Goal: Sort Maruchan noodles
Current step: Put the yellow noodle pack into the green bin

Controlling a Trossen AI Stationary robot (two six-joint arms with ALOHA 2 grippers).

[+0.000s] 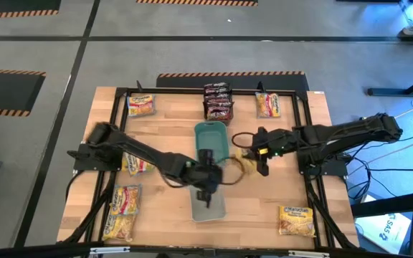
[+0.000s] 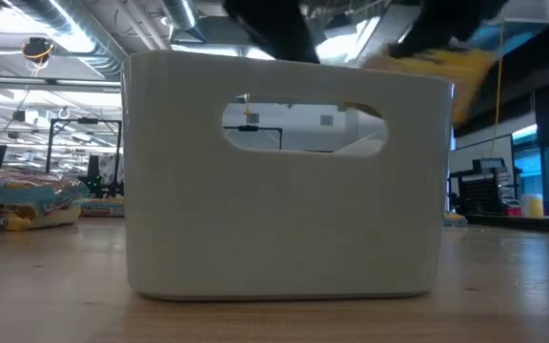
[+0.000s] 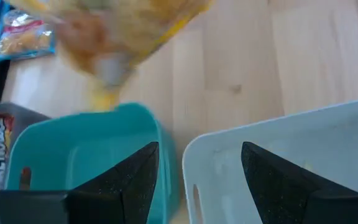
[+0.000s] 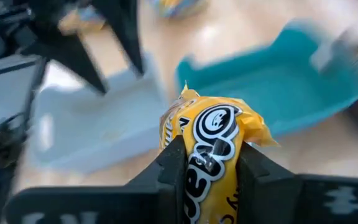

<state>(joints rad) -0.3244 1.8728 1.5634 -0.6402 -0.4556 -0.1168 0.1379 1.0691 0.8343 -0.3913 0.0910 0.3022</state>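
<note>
My right gripper (image 4: 210,163) is shut on a yellow Maruchan noodle packet (image 4: 213,134), which shows in the high view as a packet (image 1: 245,164) just right of the teal tray (image 1: 211,137) and in the low view as a blurred packet (image 2: 437,59) above the white tray (image 2: 289,176). My left gripper (image 3: 197,163) stands open and empty above the gap between the teal tray (image 3: 79,143) and the white tray (image 3: 291,143); in the high view this gripper (image 1: 206,195) is over the white tray (image 1: 208,208). Dark red packets (image 1: 218,100) lie stacked at the far edge. My right gripper pinches the yellow packet between its two fingers, across its printed face (image 4: 211,146); the wrapper bulges and crumples out beyond the fingers. The fingers slant down from the table's right. The packet is lifted clear of the table.
Loose packets lie at the far left (image 1: 141,106), far right (image 1: 267,105), left middle (image 1: 136,163), near left (image 1: 120,211) and near right (image 1: 297,220). A black frame (image 1: 120,97) edges the table. Both arms meet over the two trays at the middle.
</note>
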